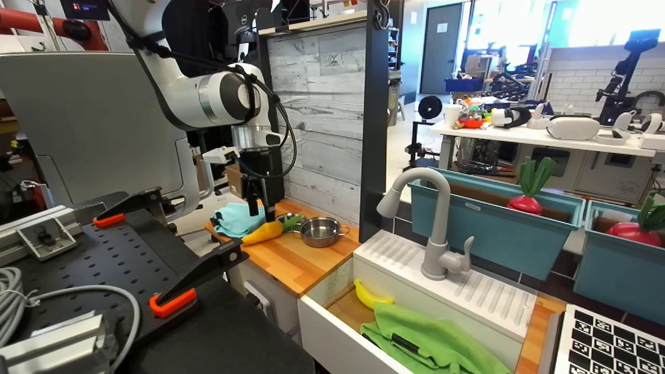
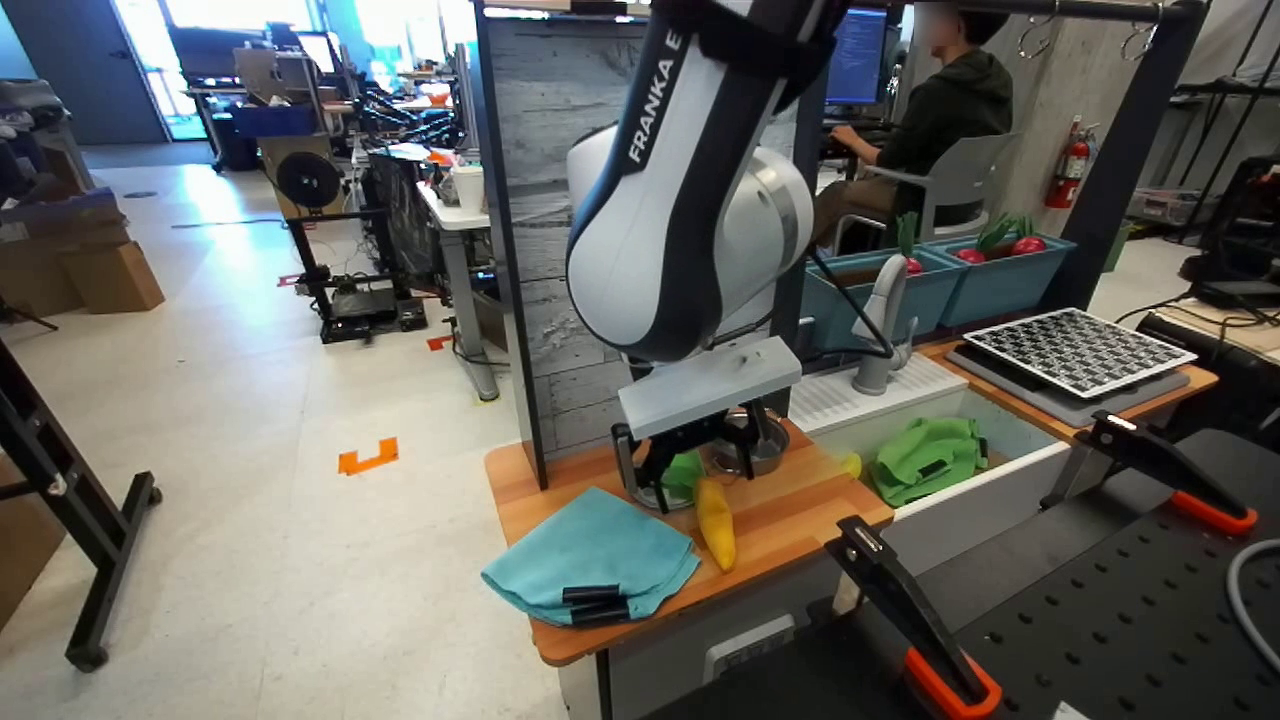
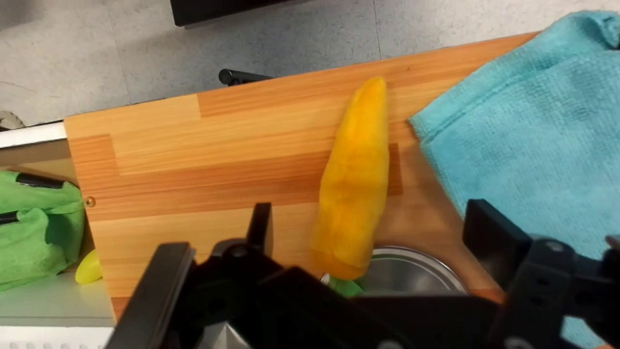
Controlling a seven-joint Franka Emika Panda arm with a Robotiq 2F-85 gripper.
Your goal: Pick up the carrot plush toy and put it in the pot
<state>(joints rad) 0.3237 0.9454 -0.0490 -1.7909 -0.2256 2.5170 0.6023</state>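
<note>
Yellow carrot plush (image 3: 356,189) points to wrist-view twelve o'clock, jaws spread, gripping nothing; closing too low, they could snag the metal dish (image 3: 414,272) at five!

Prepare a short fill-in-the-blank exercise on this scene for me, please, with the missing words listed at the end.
1. The carrot plush toy lies on a countertop made of ____.
2. Of the pot and the sink, the larger is the ____.
3. The cloth lying in the sink is coloured ____.
4. Rather than shut, the jaws are ____.

Missing words: wood; sink; green; open.
</note>
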